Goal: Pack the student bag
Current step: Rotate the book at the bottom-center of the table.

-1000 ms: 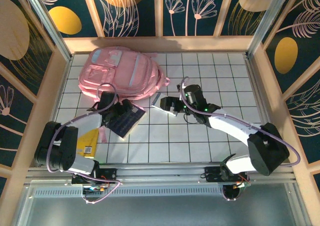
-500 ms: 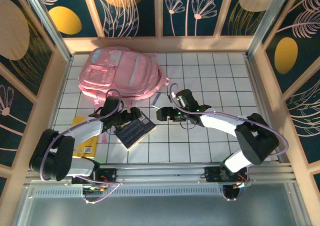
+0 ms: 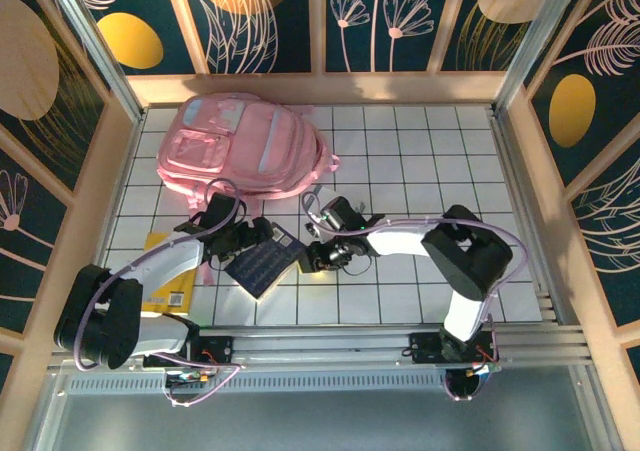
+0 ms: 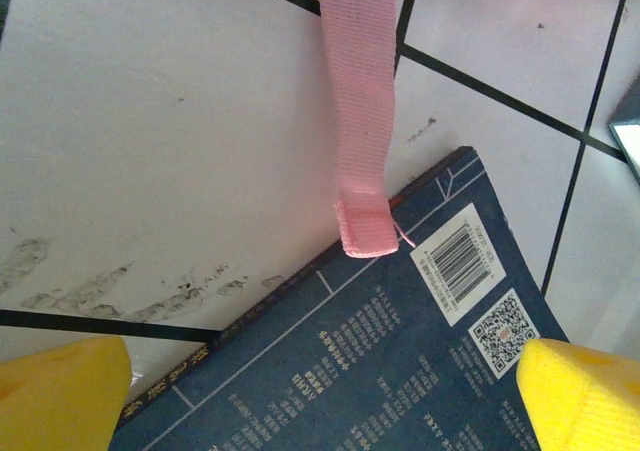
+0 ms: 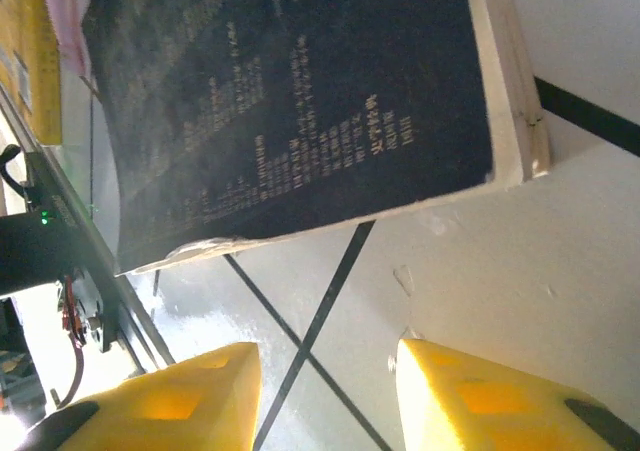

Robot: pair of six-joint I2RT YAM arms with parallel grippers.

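the student bag (image 3: 245,146) lies flat in the upper left part of the white gridded surface (image 3: 420,151) in the top view, pink with lighter front pockets facing up, well apart from both arm bases. just below it, near the middle of the frame, a dark blue book (image 3: 262,261) sits tilted on the surface, and a yellow book (image 3: 170,281) lies to its left, partly under the left arm. the left pincer (image 3: 258,233) is over the upper edge of the dark blue book with its jaws wide apart and nothing between them. from the left wrist view its two yellow fingertips (image 4: 60,396) sit in the bottom corners of the frame, the book's back cover with a barcode and qr code spreads between them, and the end of a pink strap (image 4: 360,121) rests on the book's corner. the right pincer (image 3: 312,259) comes in from the right, just beside the book's right edge. from the right wrist view its jaws are apart with a narrower gap, just bare surface and a grid line between them, and the book's page edge sits just ahead of them, not clamped.
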